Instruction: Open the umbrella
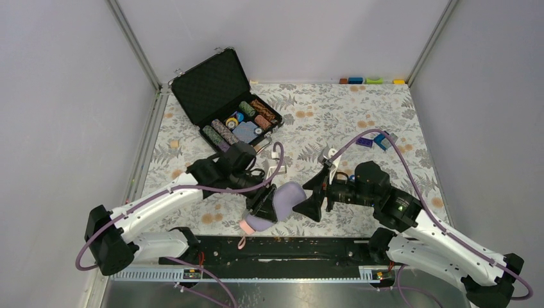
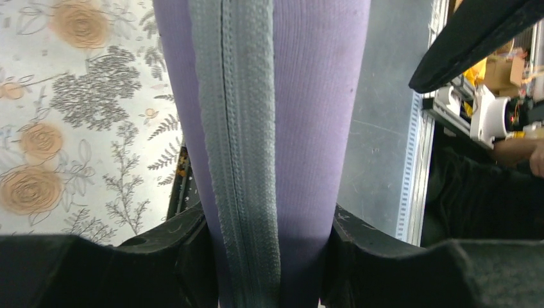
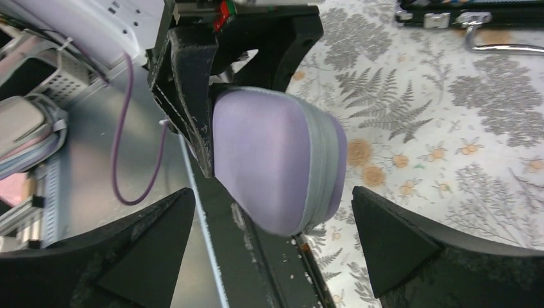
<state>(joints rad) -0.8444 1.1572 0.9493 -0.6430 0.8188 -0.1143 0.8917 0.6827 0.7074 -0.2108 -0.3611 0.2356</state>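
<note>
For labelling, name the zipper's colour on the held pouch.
Grey zipper on lilac pouch; best in the left wrist view.

We're looking into a robotics lab test cell here: plain pale wall panels [image 1: 58, 96], bare aluminium corner posts [image 1: 133, 43] and a flower-printed table cover [image 1: 346, 109].

matt ribbed lilac cloth sleeve [image 2: 321, 128], grey woven zip [image 2: 237, 128]

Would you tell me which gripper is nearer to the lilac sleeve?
Left: the left gripper is clamped on the lilac sleeve; the right gripper stands open at its end, not gripping it.
</note>
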